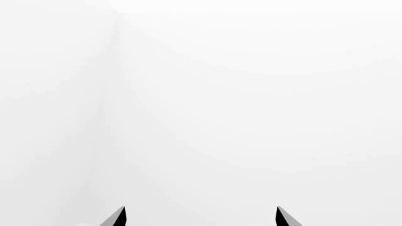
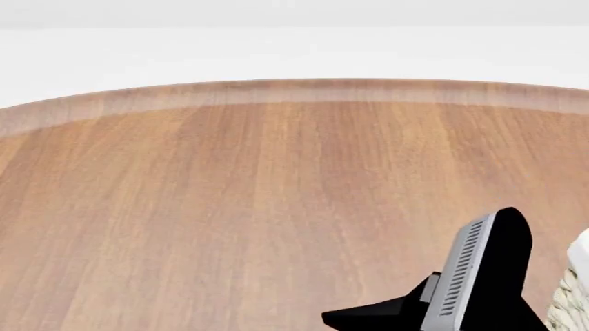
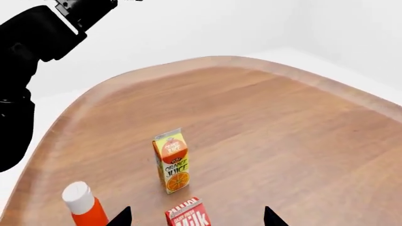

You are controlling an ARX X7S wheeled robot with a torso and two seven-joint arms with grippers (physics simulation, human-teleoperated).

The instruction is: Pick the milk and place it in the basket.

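Right wrist view is the useful one here: the milk point(image 3: 187, 214) stands upright on the wooden table point(image 3: 283, 132), with only its red top and part of the white lettering showing. The two dark fingertips of the right gripper point(image 3: 196, 217) sit one on each side of it, spread well apart, nothing between them touching the carton as far as I can tell. So the jaws are open and lined up around the milk, but no grasp yet.

Just beyond the milk is the orange juice carton point(image 3: 171, 160), also upright and close by. Off to one side of the milk there's an orange bottle with a white cap point(image 3: 83, 202), nearer the table's curved edge. A black arm point(image 3: 31, 56) hangs over that side too.

Head view shows mostly bare wood, the right arm point(image 2: 478, 276) poking in low, and a sliver of the basket point(image 2: 572, 289) at the near right edge of the table. Can't see inside it from here.

The left gripper point(image 1: 199, 217) in its own wrist view has its tips spread, pointing at plain white, holding nothing.

My read: this is early. Milk is untouched on the table and the basket hasn't got it. Still to go are closing on the carton, lifting it, carrying it across to the basket and letting go. I'd watch that juice carton during the lift.
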